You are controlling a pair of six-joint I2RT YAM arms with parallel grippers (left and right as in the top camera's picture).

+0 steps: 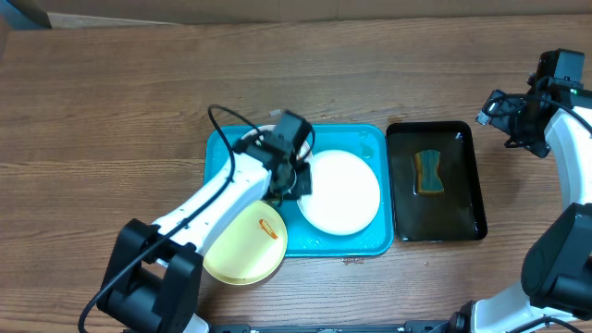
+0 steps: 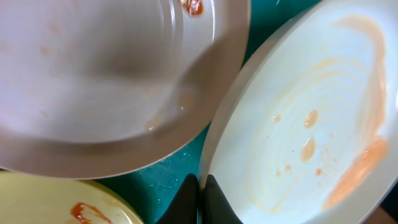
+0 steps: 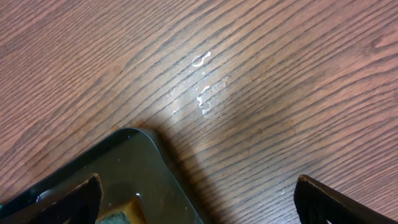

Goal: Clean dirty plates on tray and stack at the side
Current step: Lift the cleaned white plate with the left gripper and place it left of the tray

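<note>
The turquoise tray (image 1: 368,139) holds a white plate (image 1: 342,191) on its right side, with orange smears showing in the left wrist view (image 2: 311,124). My left gripper (image 1: 298,181) is shut on that plate's left rim (image 2: 200,190). A second white plate (image 1: 252,139) lies at the tray's far left, mostly under my arm, and it carries a red smear (image 2: 112,81). The pale yellow plate (image 1: 245,242) with a red smear overhangs the tray's front left corner (image 2: 50,202). My right gripper (image 1: 499,125) is open and empty (image 3: 199,208) beside the black tray's far corner.
A black tray (image 1: 435,225) holding water stands right of the turquoise tray, with a yellow-green sponge (image 1: 428,173) in it. Its corner (image 3: 134,165) shows under my right gripper. A few water drops (image 3: 202,93) lie on the wooden table (image 1: 111,111).
</note>
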